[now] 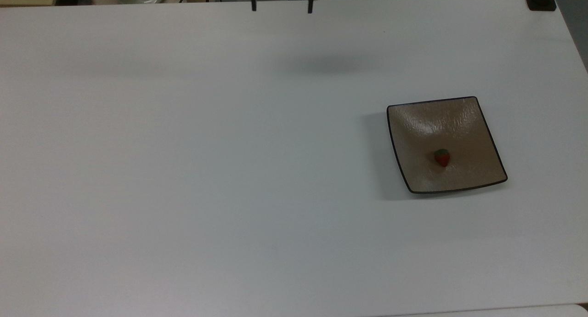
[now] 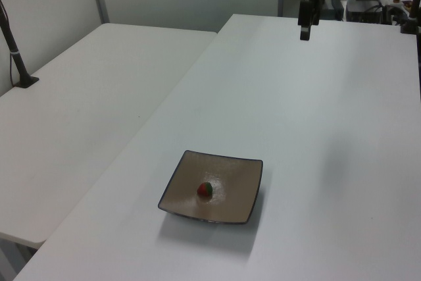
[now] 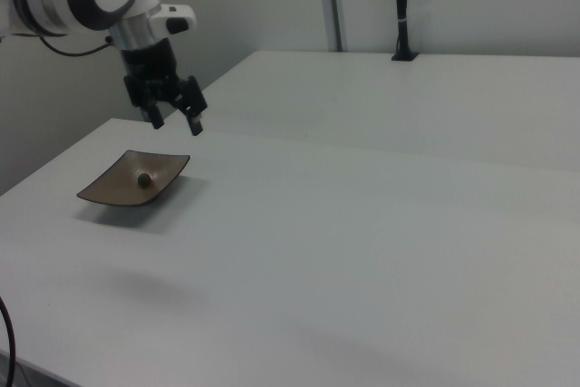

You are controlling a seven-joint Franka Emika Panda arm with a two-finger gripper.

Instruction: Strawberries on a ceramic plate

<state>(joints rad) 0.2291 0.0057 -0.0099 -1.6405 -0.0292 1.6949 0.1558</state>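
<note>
Well apart: strawberry [image 1: 442, 157], open-fingered claw [image 1: 281, 7].

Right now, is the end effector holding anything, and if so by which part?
Nothing is held. The end effector hangs open and empty above the table, while the strawberry lies on the ceramic plate.

strawberry [image 1: 442, 157] on ceramic plate [image 1: 464, 119], on table [image 1: 206, 170]

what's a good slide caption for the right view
Open claw raised above the white table, strawberry resting on the square ceramic plate.
</note>
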